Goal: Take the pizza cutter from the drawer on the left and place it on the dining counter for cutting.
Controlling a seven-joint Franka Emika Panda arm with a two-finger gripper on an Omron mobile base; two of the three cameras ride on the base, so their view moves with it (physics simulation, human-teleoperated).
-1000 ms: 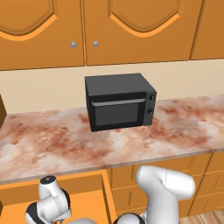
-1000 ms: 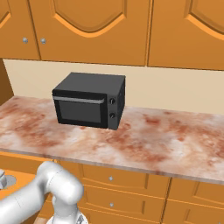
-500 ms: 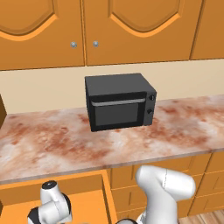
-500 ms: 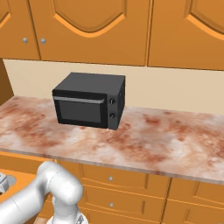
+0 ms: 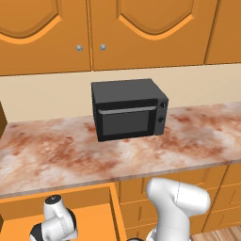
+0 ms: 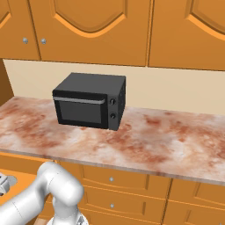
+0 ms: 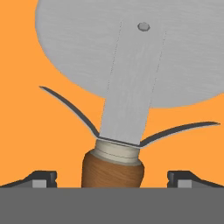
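Note:
The pizza cutter (image 7: 131, 61) lies on the plain orange floor of the open drawer (image 5: 66, 193), very close under my hand. Its round steel blade fills the top of the hand view. The brown wooden handle (image 7: 113, 168) points back towards me. My gripper (image 7: 112, 179) is open, with one dark fingertip (image 7: 41, 178) on each side of the handle and clear of it. In the left base view my wrist (image 5: 55, 221) reaches down into the drawer at the lower left. The dining counter is out of view.
A black microwave (image 5: 128, 109) stands on the narrow marbled worktop (image 5: 47, 150) just above and behind the drawer. Orange wall cabinets (image 5: 94, 28) hang overhead. Shut drawers with small knobs (image 6: 112, 179) line the base to the right.
My hand has sunk slightly lower into the drawer. The jaws have stayed wide open.

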